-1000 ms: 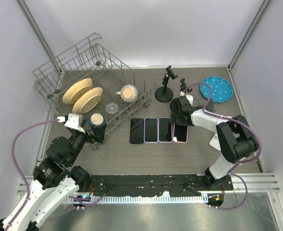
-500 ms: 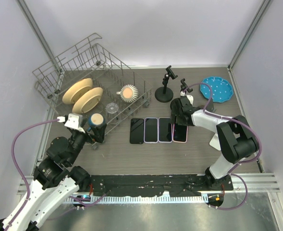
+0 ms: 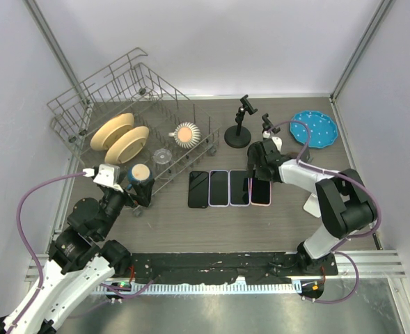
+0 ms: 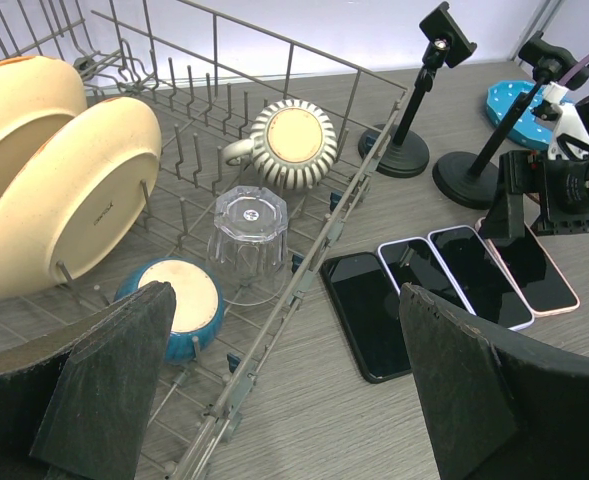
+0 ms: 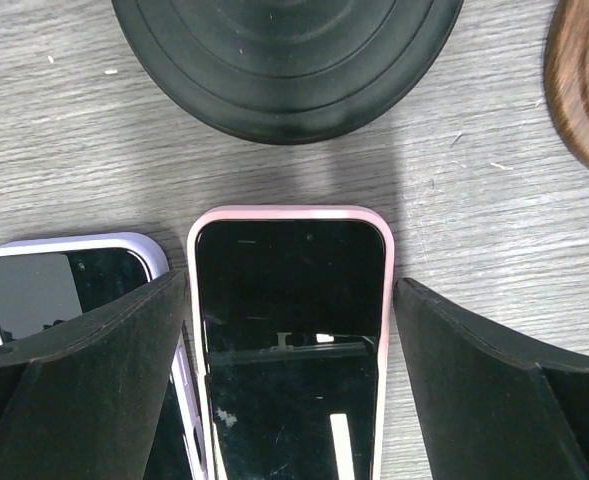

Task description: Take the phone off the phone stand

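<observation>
Several phones lie flat in a row on the table: a black one point(image 3: 198, 188), two with lilac cases point(image 3: 219, 188) point(image 3: 239, 187), and a pink-cased one point(image 3: 261, 192). Two black phone stands point(image 3: 238, 134) point(image 3: 265, 125) stand behind them, both clamps empty. My right gripper point(image 3: 258, 171) is open, low over the far end of the pink phone point(image 5: 289, 300), one finger point(image 5: 94, 350) on each side and not touching it. The near stand's base point(image 5: 284, 60) is just beyond. My left gripper point(image 4: 284, 390) is open and empty by the dish rack's front edge.
A wire dish rack point(image 3: 86, 104) at the left holds two tan plates point(image 3: 121, 138), a ribbed mug point(image 3: 186, 133), a clear glass point(image 3: 162, 154) and a blue cup point(image 3: 140, 175). A blue dotted plate point(image 3: 314, 128) lies at the back right. A brown wooden edge point(image 5: 584, 90) shows beside the stand.
My right gripper has shifted slightly away from me towards the stands, still over the pink phone. The phones, stands and left arm have not moved.
</observation>
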`<state>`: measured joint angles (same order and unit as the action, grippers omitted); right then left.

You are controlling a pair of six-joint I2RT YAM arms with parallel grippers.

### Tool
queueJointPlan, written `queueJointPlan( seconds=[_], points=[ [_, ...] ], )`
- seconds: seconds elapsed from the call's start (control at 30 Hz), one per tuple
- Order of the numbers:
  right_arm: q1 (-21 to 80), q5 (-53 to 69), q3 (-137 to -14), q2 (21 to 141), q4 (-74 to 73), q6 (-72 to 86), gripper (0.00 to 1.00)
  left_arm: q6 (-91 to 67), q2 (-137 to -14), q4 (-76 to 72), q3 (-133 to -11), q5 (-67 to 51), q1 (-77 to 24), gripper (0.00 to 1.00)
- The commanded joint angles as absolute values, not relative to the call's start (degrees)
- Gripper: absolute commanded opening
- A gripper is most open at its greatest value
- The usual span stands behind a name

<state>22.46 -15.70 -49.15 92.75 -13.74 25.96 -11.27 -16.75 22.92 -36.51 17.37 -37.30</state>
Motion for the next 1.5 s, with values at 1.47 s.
queueJointPlan(
  seconds=[1.47],
  points=[
    [19.95, -4.64, -44.39, 86.58, -5.27, 27.16, 0.90, -10.11, -16.61, 20.30, -36.39, 16.44, -36.91, 0.98]
  ],
)
